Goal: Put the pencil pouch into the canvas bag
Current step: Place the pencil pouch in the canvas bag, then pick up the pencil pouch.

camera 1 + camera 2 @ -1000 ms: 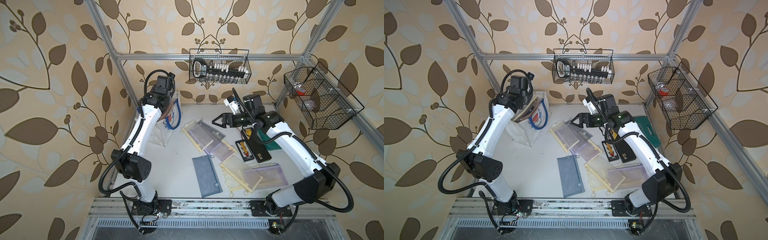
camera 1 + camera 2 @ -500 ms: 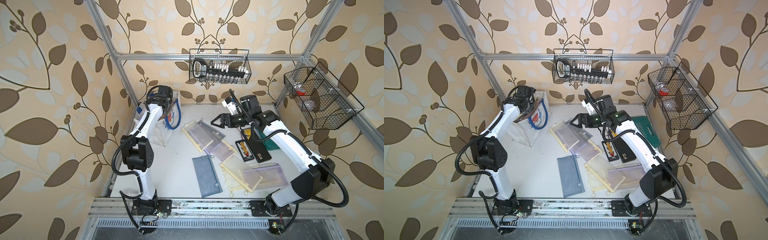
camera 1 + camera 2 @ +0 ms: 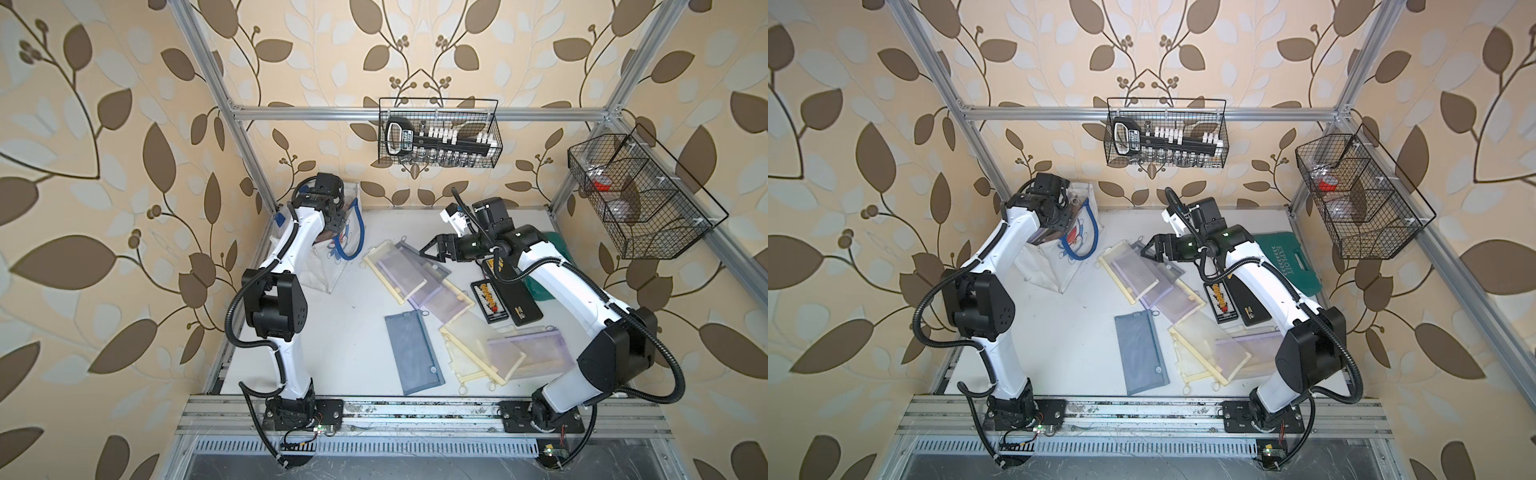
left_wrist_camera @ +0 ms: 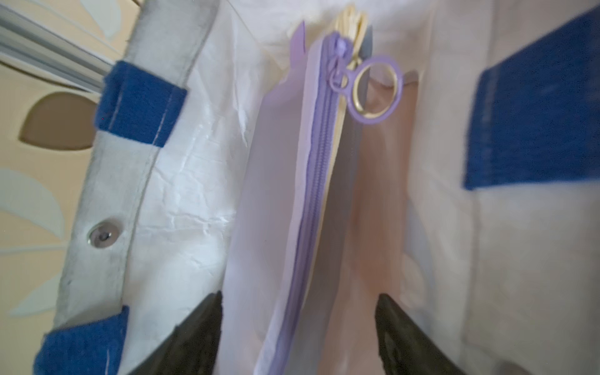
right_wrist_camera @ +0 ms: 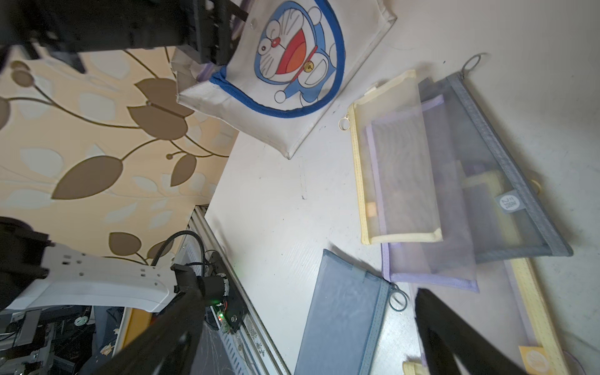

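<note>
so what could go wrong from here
The purple pouch stands on edge in the canvas bag between the fingers of the open left gripper; pulling out could snag its ring pull and drag it up. The open right gripper hangs over overlapping pouches, so it may lift two.

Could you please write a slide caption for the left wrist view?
Open left gripper flanking a lilac translucent zip pouch standing inside the white blue-patched canvas bag.

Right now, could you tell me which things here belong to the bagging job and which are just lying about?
Job: canvas bag; purple pouch standing inside it; left gripper, open astride it; right gripper, open near the loose mesh pouches.
Lying about: teal tool case; black bit sets; back wire basket; side wire basket.
</note>
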You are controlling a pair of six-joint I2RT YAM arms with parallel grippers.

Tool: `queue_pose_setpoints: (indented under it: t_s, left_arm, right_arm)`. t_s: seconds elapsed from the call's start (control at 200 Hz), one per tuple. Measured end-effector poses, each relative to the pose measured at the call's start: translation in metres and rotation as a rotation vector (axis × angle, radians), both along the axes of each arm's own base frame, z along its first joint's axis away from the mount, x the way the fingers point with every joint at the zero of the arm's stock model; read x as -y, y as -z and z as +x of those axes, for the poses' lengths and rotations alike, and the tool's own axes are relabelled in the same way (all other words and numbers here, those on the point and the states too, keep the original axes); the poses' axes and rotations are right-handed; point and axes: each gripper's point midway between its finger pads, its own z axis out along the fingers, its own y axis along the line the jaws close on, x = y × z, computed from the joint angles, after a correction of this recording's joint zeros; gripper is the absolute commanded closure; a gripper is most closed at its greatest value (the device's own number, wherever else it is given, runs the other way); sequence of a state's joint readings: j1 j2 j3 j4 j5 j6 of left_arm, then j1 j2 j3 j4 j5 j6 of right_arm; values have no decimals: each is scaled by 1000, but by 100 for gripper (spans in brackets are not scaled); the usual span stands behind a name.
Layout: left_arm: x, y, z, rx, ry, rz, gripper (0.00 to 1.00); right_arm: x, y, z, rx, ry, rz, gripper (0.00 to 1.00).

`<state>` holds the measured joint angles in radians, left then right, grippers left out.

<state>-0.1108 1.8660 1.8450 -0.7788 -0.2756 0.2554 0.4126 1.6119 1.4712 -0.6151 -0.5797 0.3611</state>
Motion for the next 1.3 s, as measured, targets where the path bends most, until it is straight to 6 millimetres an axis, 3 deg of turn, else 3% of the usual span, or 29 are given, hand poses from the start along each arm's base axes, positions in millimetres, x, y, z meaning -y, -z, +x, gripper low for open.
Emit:
queue_pose_setpoints:
  t_s: [0.155,0.25,0.32,0.405,0.5,0.58,0.67,0.77,1.065,1.305]
  left_arm:
    - [13,-53,-43,95,5,-88,12]
    - [37,-83,-76,160,45,-189,12]
    - [59,-92,-102,178,89,-281,13]
    - [86,-89,-132,160,136,-379,14]
    - [120,-65,-160,89,172,-509,16]
    - [144,-25,-177,-24,150,-646,17]
    - [155,25,-188,-143,67,-740,21]
    - [164,65,-196,-237,-20,-817,22]
    - [190,123,-165,-331,-151,-946,21]
    - [193,186,-157,-434,-275,-923,24]
  right_arm:
    - [-4,36,14,-49,5,-39,1]
    - [-8,60,24,-79,4,-66,3]
    - [-11,77,32,-98,2,-84,4]
    - [-14,97,43,-118,4,-107,7]
    - [-19,116,57,-134,5,-126,11]
    - [-23,128,68,-141,5,-137,13]
    - [-27,138,80,-142,9,-144,17]
    - [-30,148,90,-145,12,-149,20]
    - [-32,179,92,-191,16,-166,30]
    - [-44,177,91,-174,-1,-143,41]
